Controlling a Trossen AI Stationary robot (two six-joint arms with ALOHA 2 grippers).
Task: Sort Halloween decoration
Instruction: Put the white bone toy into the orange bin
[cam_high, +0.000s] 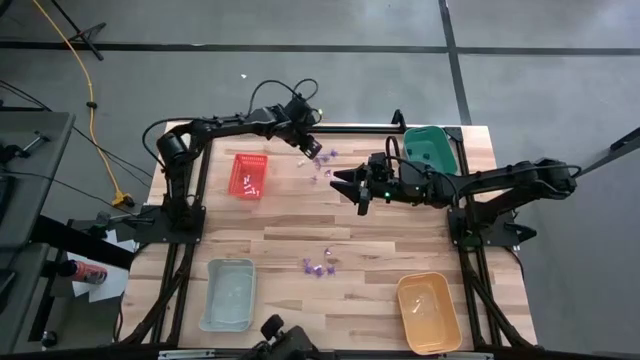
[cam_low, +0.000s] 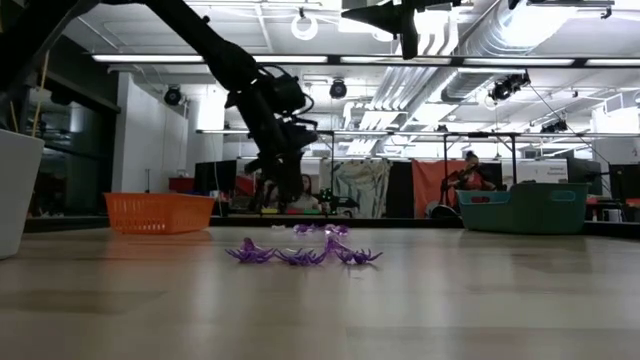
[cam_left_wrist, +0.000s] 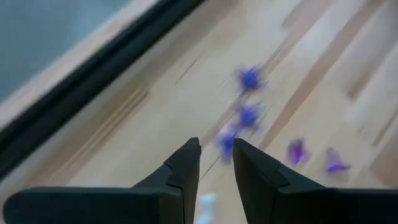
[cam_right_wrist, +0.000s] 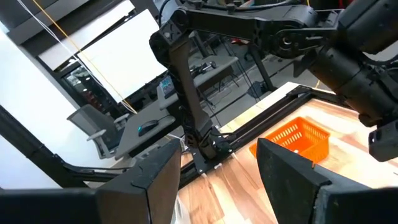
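Observation:
Tiny purple Halloween decoration pieces lie on the wooden table in two groups: one near the far edge (cam_high: 324, 160) (cam_left_wrist: 249, 115) and one nearer the front (cam_high: 318, 266) (cam_low: 300, 254). My left gripper (cam_high: 311, 148) (cam_left_wrist: 216, 149) hangs slanting down just above the far group, with nothing between its fingers. My right gripper (cam_high: 350, 184) (cam_right_wrist: 217, 168) is held level above the table's middle, open, with nothing between its fingers. Whitish pieces lie in the red tray (cam_high: 250, 176). My left gripper has nothing between its two fingers, which stand apart. The fingers slant down from the table's left toward the far purple group.
A green tray (cam_high: 432, 148) stands at the far right, a pale blue tray (cam_high: 228, 293) at the near left and an orange tray (cam_high: 428, 310) at the near right. Bare wood lies between the two purple groups. A black frame rail runs along the table's far edge.

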